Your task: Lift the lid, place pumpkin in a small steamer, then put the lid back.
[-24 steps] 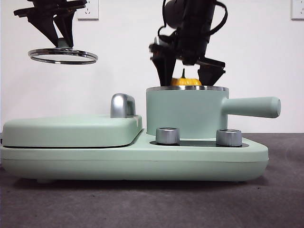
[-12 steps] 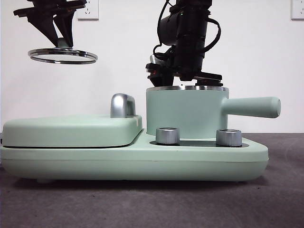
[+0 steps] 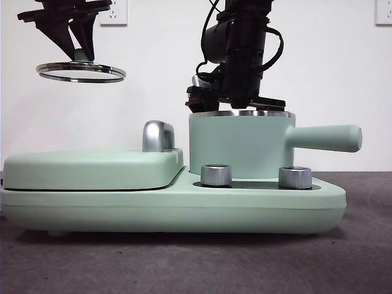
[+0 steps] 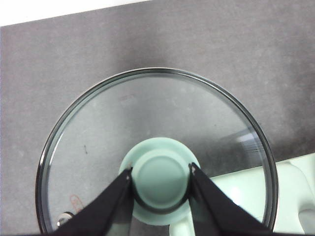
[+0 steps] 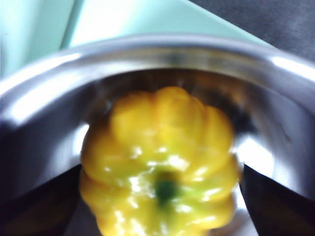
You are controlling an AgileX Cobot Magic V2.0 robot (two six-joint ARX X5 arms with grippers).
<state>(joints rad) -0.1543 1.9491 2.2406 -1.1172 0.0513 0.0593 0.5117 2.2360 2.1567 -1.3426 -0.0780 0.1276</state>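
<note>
Fingers of my right gripper stand spread wide to either side of the pumpkin, at 3 and 9 o'clock of its stem, no longer squeezing; it sits down inside the small steamer. My left gripper pinches the lid by its knob, high at 10 o'clock from the pot in the front view.

- The right gripper, poised above the small steamer at frame centre a second ago, has sunk into its steel-lined mouth, jaws hidden below the rim in the front view.
- The pumpkin, then peeking over the rim, is now down inside, out of the front view's sight.
</note>
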